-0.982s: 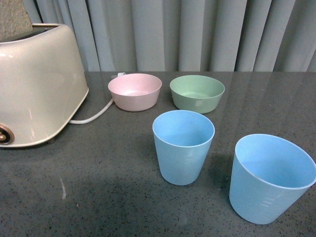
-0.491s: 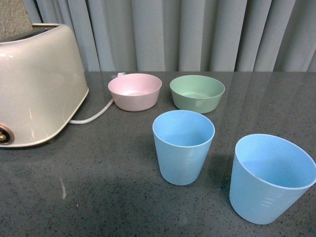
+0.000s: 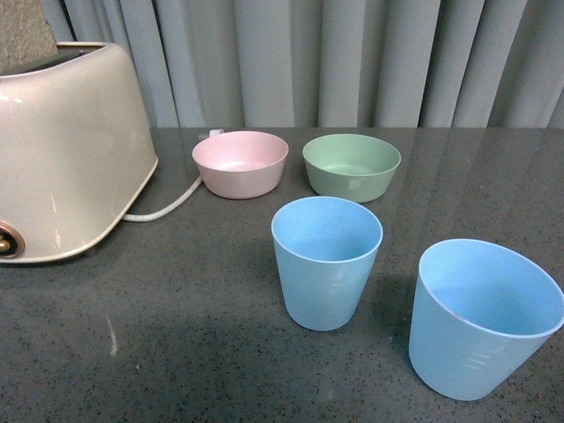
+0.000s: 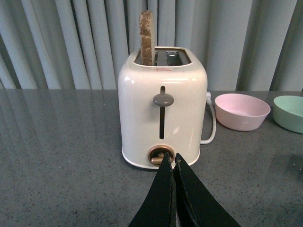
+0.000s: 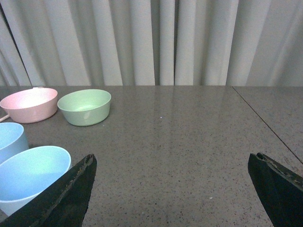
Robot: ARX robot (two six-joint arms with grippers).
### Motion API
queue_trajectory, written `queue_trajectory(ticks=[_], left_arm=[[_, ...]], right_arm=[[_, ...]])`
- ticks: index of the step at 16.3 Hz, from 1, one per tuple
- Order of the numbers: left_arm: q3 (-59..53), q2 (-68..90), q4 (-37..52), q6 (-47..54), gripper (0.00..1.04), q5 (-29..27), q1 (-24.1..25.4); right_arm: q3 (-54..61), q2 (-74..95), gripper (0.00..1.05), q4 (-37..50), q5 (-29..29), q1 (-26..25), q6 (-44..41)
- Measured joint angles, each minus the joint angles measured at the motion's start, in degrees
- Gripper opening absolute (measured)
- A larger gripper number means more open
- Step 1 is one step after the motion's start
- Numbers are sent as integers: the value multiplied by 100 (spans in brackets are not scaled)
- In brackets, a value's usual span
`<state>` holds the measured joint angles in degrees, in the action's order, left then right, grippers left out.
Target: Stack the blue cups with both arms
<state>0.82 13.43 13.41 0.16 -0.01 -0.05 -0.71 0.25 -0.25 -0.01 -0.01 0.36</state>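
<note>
Two light blue cups stand upright on the dark speckled table. One cup is in the middle of the front view, the other is nearer and to the right. Both also show in the right wrist view, the near one beside one finger and the far one behind it. My right gripper is open and empty, over bare table. My left gripper is shut and empty, pointing at the toaster. Neither arm shows in the front view.
A cream toaster with a slice in it stands at the left, its white cord trailing right. A pink bowl and a green bowl sit behind the cups. Grey curtains hang behind the table.
</note>
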Motion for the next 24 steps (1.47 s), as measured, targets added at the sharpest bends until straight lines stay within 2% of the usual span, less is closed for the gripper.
queue_trajectory(ticks=[4,6,12,17,21,22,23,24], left_arm=[[0,-348,-343,0,1,0,0],[2,-1207,-1423,0,1,-13,0],[2,-1281,-1362,0,1,0,0],[2,-1281,-1362,-11,54,0,0],[2,-1281,-1364,-7,100,0,0],[2,-1281,-1364,-7,98,-2,0],[2,-1281,-1362,-13,98,7,0],[2,-1281,-1362,-15,98,-13,0]], right_arm=[[-2,0,98,0,0,0,0],[-2,0,98,0,0,0,-2],[-2,0,98,2,-2,0,0],[-2,0,98,0,-2,0,0],[-2,2,98,-24,50,11,22],[-74,223,98,-245,973,389,555],[-166,503,98,-149,1401,407,1049],[-376,776,98,116,1521,219,1373]])
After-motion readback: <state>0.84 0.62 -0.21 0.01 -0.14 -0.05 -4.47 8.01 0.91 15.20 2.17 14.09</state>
